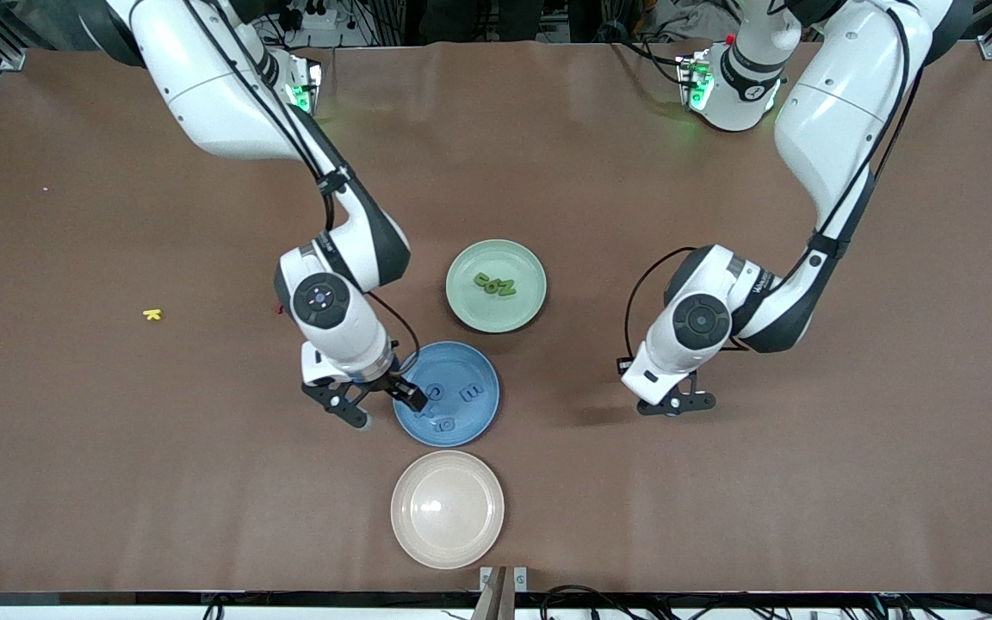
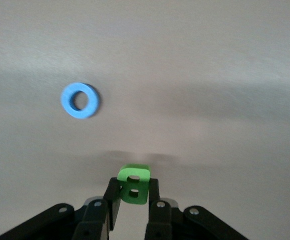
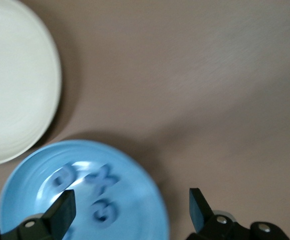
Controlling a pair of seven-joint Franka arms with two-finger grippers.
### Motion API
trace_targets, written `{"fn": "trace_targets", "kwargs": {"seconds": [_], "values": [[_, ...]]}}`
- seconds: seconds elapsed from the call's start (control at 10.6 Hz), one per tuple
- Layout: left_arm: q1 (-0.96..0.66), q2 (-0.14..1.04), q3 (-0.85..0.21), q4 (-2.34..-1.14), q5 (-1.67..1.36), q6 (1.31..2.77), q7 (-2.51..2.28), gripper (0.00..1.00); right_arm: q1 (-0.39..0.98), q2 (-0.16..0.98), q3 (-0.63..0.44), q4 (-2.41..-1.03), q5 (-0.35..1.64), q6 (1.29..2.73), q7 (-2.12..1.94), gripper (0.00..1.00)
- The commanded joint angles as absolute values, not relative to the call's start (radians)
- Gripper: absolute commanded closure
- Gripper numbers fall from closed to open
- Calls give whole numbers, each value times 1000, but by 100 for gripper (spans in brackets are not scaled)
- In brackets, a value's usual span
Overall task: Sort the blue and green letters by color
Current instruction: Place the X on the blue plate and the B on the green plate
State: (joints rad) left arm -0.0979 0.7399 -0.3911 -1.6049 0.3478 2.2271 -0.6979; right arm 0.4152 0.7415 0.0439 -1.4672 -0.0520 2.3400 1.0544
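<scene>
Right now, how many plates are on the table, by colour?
green plate: 1
blue plate: 1
cream plate: 1
Total: 3

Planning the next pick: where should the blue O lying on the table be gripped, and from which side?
Probably from straight above, fingers straddling the blue O across its outer rim: it lies flat on the table and is round. The left gripper holds a green letter; the right gripper, open, is over the blue plate's edge.
</scene>
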Motion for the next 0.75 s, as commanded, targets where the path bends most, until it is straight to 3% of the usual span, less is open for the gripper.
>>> {"fn": "trace_targets", "kwargs": {"seconds": [0.0,0.19,0.66], "values": [[-97,713,-495,-1627,365,2201,-822,100,319,700,51,-1460,-54,2196,907,0],[-116,712,-557,-1626,367,2192,-925,100,252,649,45,-1495,-57,2140,765,0],[-271,722,-558,-1614,380,2203,-1056,100,144,519,-24,-1623,-127,2111,435,0]]}}
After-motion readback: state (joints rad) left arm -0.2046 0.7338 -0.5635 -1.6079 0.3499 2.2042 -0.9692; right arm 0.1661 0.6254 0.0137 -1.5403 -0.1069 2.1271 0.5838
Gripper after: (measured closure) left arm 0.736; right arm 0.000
